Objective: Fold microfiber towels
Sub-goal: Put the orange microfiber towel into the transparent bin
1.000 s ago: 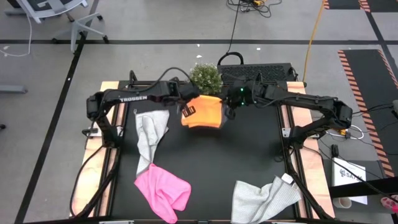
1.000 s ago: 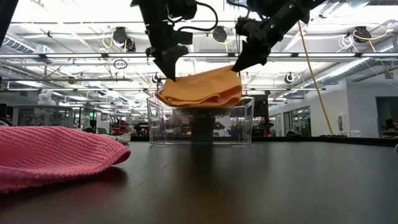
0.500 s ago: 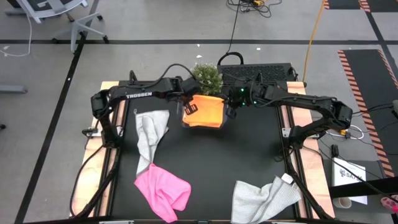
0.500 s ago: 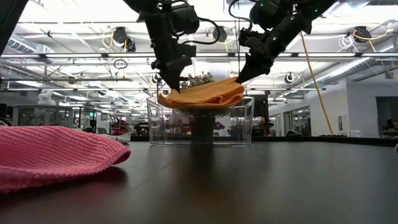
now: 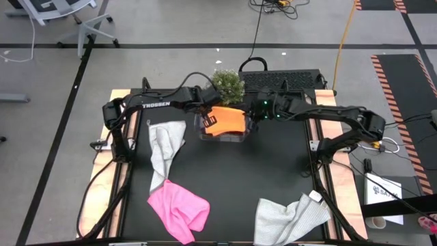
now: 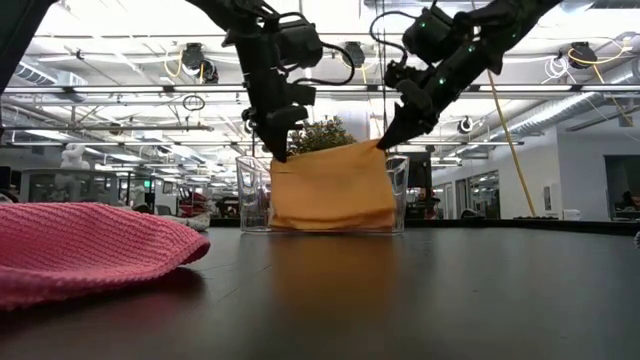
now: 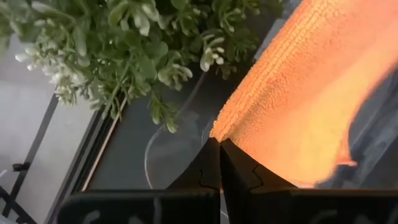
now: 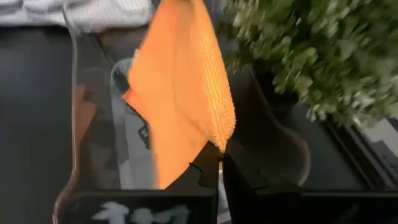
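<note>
Left hand (image 5: pixel 207 117) and right hand (image 5: pixel 250 117) pinched shut on orange towel (image 5: pixel 227 120) corners, towel hanging in tub (image 6: pixel 395 195), bench 12 o'clock.

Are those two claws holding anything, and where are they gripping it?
Yes: the left gripper and right gripper each pinch a top corner of the folded orange towel, which hangs down into the clear plastic tub.

My left hand (image 5: pixel 207 117) and right hand (image 5: pixel 250 117) hang a towel (image 5: pixel 227 121) inside the tub (image 5: pixel 222 136). A plant (image 5: pixel 226 83) stands behind; three towels (image 5: pixel 179 210) lie nearer on the desk (image 5: pixel 246 178).
</note>
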Action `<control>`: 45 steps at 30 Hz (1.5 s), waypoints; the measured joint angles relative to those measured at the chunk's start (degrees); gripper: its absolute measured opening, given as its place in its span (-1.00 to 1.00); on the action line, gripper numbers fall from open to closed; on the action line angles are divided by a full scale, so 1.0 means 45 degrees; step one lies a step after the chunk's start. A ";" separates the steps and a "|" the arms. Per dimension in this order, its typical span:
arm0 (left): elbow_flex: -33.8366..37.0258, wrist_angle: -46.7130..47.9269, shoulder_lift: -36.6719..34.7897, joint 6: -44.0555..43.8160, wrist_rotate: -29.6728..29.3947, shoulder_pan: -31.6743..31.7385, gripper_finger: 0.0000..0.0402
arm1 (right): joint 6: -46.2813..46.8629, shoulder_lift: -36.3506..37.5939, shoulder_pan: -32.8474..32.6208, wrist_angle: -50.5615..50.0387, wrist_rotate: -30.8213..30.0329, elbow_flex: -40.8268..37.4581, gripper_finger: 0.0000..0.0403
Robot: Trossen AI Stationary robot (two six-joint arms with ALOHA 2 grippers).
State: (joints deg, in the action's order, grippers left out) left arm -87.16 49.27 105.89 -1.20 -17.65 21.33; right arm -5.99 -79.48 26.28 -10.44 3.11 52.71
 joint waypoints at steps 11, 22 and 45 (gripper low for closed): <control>0.0911 -0.0590 -0.0015 -0.0338 0.0552 -0.0042 -0.96 | -0.0217 -0.0223 0.0004 0.0324 -0.0049 -0.0177 -0.99; 0.0199 0.0692 -0.0019 -0.0576 0.0781 -0.0642 -0.99 | 0.1470 -0.0213 -0.0119 0.0025 0.0961 -0.0180 -1.00; 0.0178 0.0197 -0.0256 -0.0955 -0.0855 -0.0838 -0.39 | -0.0161 0.0166 -0.0515 0.0660 -0.2131 -0.0180 -0.40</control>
State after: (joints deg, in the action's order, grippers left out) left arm -86.35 50.15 104.73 -5.50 -21.50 17.56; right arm -6.71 -78.74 23.97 -7.47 -6.47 51.90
